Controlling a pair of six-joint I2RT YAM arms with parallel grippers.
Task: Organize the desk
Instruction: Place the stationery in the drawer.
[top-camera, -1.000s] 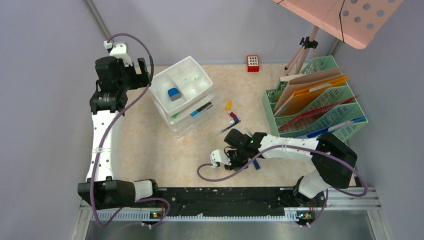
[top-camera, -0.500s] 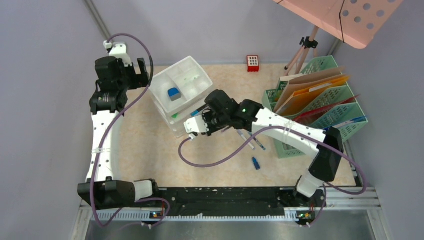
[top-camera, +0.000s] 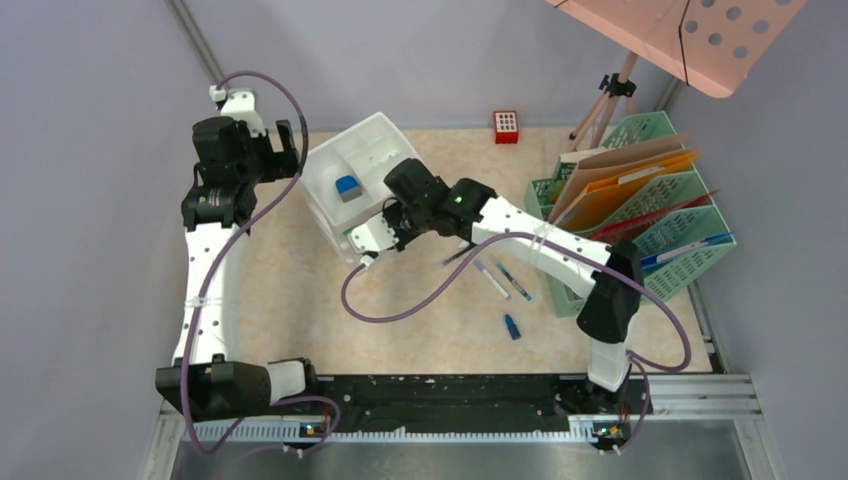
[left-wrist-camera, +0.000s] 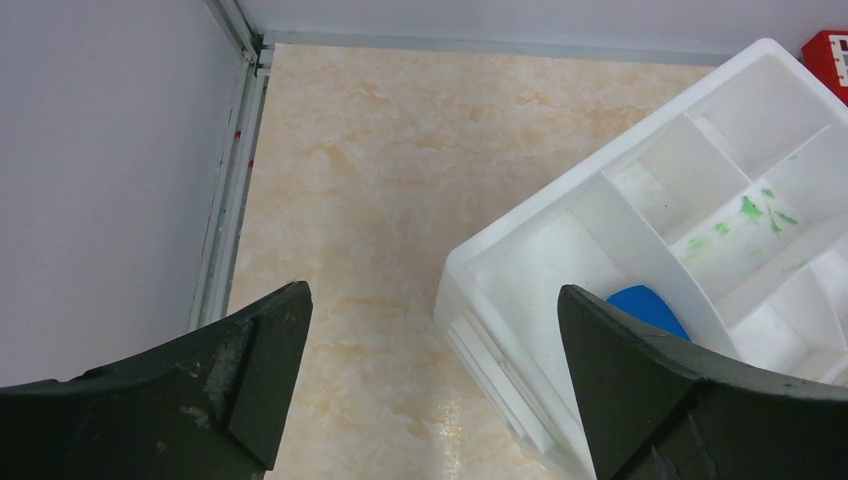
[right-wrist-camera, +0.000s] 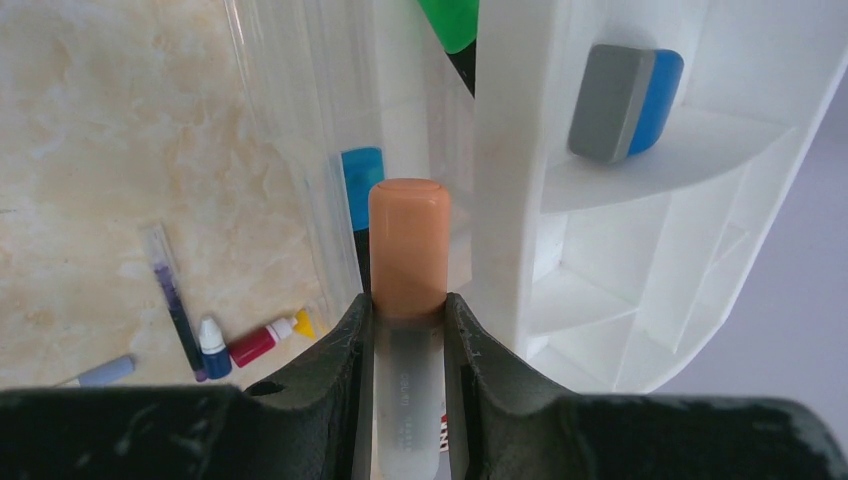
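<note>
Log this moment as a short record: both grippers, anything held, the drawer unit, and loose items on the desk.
left gripper: open, empty, above the desk at a corner of the drawer unit
right gripper: shut on a marker with an orange cap, at the drawer unit's front
top tray: blue and grey eraser in one compartment
loose on desk: a pen, a second pen, a small blue piece, a red block by the far wall
file rack: green, holding folders, right side

An orange-capped marker (right-wrist-camera: 409, 250) is just beside a white drawer unit (right-wrist-camera: 510, 150) holding an eraser (right-wrist-camera: 625, 88).
</note>
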